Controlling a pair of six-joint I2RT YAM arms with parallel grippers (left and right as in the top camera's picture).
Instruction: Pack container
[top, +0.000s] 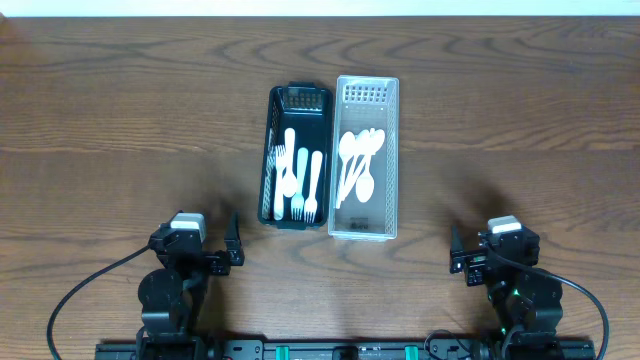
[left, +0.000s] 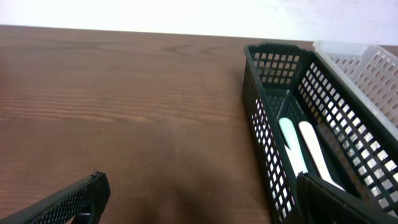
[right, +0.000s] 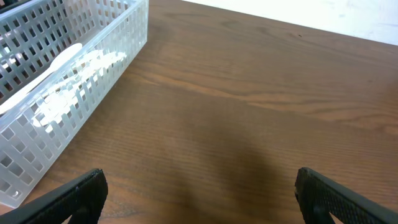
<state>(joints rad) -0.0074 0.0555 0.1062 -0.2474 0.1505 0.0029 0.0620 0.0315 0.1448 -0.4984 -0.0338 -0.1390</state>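
And here is the dark wooden table, with two long slotted plastic baskets side by side at its middle, long walls touching or nearly so. The black plastic basket on the left holds the white plastic forks and one spoon laid lengthwise, while the clear plastic basket on the right holds the other white plastic spoons, also lengthwise. It looks like sorting mostly by type, each kind lying flat along its bin so it fits. Nothing loose shows on the wood, so I'd judge the packing done or very nearly so. The left gripper sits raised at the near edge, well apart from the black basket, fingers spread wide with nothing between them. The right gripper mirrors it, fingers apart and empty, well clear of the clear basket. Both seem parked out of the way.
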